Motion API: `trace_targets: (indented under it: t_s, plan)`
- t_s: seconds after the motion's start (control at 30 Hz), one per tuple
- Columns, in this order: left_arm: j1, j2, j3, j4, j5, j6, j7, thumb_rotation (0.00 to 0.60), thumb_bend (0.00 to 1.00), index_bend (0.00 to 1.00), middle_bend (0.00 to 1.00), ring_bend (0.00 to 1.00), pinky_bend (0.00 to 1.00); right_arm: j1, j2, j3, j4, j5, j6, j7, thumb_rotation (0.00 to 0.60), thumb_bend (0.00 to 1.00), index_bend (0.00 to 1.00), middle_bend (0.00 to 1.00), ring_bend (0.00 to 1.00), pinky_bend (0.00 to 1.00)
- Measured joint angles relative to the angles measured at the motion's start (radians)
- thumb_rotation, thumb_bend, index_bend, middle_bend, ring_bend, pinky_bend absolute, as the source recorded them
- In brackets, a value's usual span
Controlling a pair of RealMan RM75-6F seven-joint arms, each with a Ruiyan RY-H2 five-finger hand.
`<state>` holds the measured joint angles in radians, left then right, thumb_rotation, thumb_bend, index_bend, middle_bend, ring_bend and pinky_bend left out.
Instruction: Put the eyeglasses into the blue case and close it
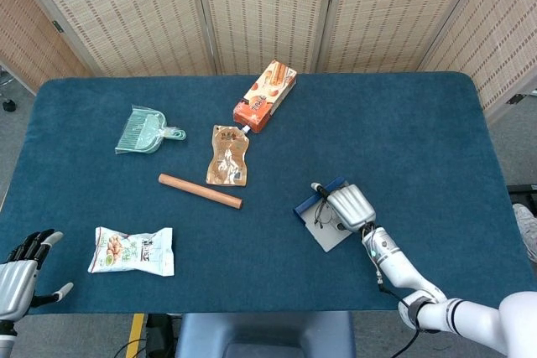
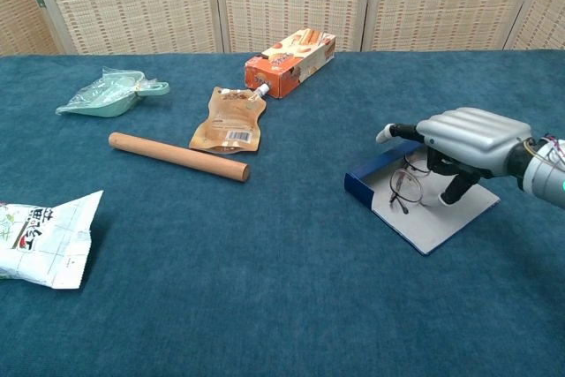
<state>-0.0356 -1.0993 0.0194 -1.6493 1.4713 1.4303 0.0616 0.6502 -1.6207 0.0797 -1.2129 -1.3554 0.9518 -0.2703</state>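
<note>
Teal cloth: it covers my table [image 1: 419, 123], the largest surface in both views.
Screen: woven cane panels [image 1: 260, 6] stand behind the far edge.
Orange carton: a long snack box [image 1: 265, 95] lies near the far middle, set at an angle.
Snack bag: a white printed packet [image 1: 132, 251] lies flat near my left front.
Dustpan: a pale green pan [image 1: 144, 131] sits on the far left, handle pointing right.
Dowel: a wooden rod [image 1: 200, 191] lies aslant between the dustpan and the case.
Pouch: a brown spouted pouch [image 1: 227, 155] lies just below the carton, its cap towards it.
Blue case: the case [image 2: 422, 203] lies open and flat at my right front, pale lining up, blue wall on its left side.
My right hand: it [image 2: 468, 140] hovers over the case's far right part, palm down, fingers curled downward and one finger stretched left; it holds nothing that I can see.
My left hand: it [image 1: 17, 270] shows at the near left corner, off the cloth, fingers spread, holding nothing.
Eyeglasses: the thin-rimmed pair [image 2: 405, 184] rests inside the open case, just left of my right hand's fingertips.
</note>
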Motion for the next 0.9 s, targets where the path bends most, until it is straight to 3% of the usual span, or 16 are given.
trace_targets:
  t_s: [0.9]
  plan:
    - [0.006,-0.001,0.003,0.014,-0.01,-0.002,-0.013,0.6,0.2,0.18,0.13,0.1,0.22,0.095,-0.136,0.077,0.117,0.016,-0.02,-0.038,0.6,0.23,0.12,1.0,1.0,1.0]
